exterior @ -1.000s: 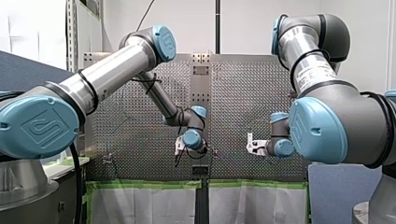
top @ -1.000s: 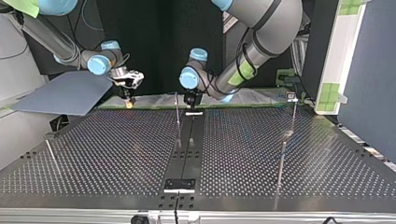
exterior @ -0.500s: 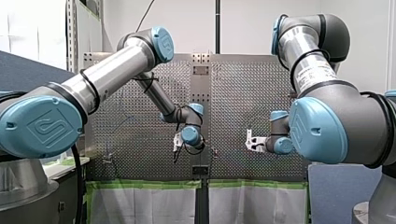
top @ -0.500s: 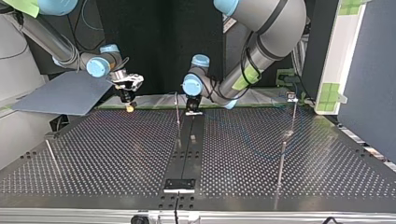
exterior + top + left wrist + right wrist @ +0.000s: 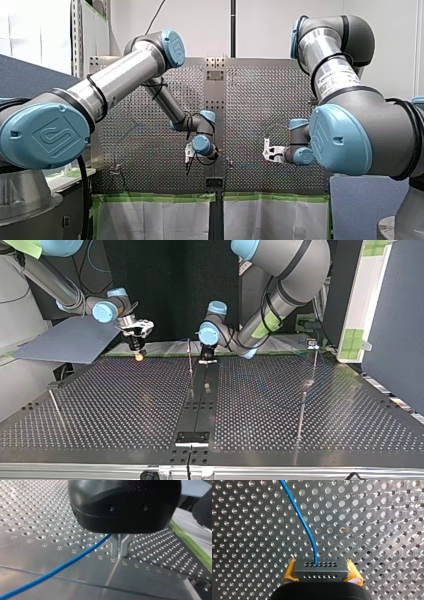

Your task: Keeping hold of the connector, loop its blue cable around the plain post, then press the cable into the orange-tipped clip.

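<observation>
Blue cable point(image 5: 299, 515) rose from the middle of the dark connector point(image 5: 319, 573), which my right gripper point(image 5: 320, 565) held clamped between its yellow pads point(image 5: 290, 571) over the perforated table point(image 5: 374, 517). In the top view that gripper hung at the left, near the table's far edge, pointing down. My left gripper point(image 5: 120, 552) stood well apart from it, low over the dark centre strip point(image 5: 199, 410) near the same far edge, with a thin metal post point(image 5: 190, 365) upright just beside it. In the left wrist view its metal fingers point(image 5: 115, 546) were pressed together with only a thin seam between them, their tips at or just above the plate. The cable ran across the table up to the side of those fingers and vanished there; whether it was pinched between them or merely passed behind them I could not tell. Three more thin posts point(image 5: 301, 412) stood farther out on the table, one at the top view's left and two at its right
</observation>
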Robot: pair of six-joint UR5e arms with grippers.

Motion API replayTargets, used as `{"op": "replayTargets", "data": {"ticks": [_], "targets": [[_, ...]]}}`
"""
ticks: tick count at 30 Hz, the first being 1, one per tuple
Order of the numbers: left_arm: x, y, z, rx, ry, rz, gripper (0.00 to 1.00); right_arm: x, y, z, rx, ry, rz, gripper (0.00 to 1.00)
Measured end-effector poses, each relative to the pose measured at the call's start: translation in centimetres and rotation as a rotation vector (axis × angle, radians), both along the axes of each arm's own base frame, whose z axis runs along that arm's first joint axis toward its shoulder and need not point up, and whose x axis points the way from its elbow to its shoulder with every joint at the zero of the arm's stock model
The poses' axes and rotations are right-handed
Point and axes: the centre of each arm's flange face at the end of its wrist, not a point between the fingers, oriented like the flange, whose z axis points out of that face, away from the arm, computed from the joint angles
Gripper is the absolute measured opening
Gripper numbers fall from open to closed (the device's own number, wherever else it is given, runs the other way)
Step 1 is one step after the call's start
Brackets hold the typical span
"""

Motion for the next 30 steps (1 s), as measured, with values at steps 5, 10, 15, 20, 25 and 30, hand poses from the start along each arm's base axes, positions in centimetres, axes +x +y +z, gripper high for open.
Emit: {"op": "replayTargets", "data": {"ticks": [5,10,15,20,25,30], "targets": [[0.0,-0.1,0.0,-0.005,0.0,-0.009,0.64,0.0,0.0,0.0,-0.001,-0.001,0.0,0.11],[0.0,-0.1,0.0,-0.007,0.002,-0.021,0.99,0.0,-0.1,0.0,0.0,-0.004,-0.001,0.11],[-0.2,0.2,-0.1,0.023,0.015,-0.015,0.99,0.0,0.0,0.0,0.002,-0.004,0.0,0.11],[-1.1,0.4,-0.5,0.099,0.04,0.003,0.99,0.0,0.0,0.0,0.004,-0.005,0.0,0.11],[-2.7,0.8,-0.6,0.175,0.064,0.014,0.99,-0.1,0.0,0.0,0.01,-0.004,-0.001,0.11],[-4.0,0.8,0.7,0.22,0.031,0.024,0.99,-0.1,0.0,-0.1,0.013,-0.003,-0.001,0.11]]}}
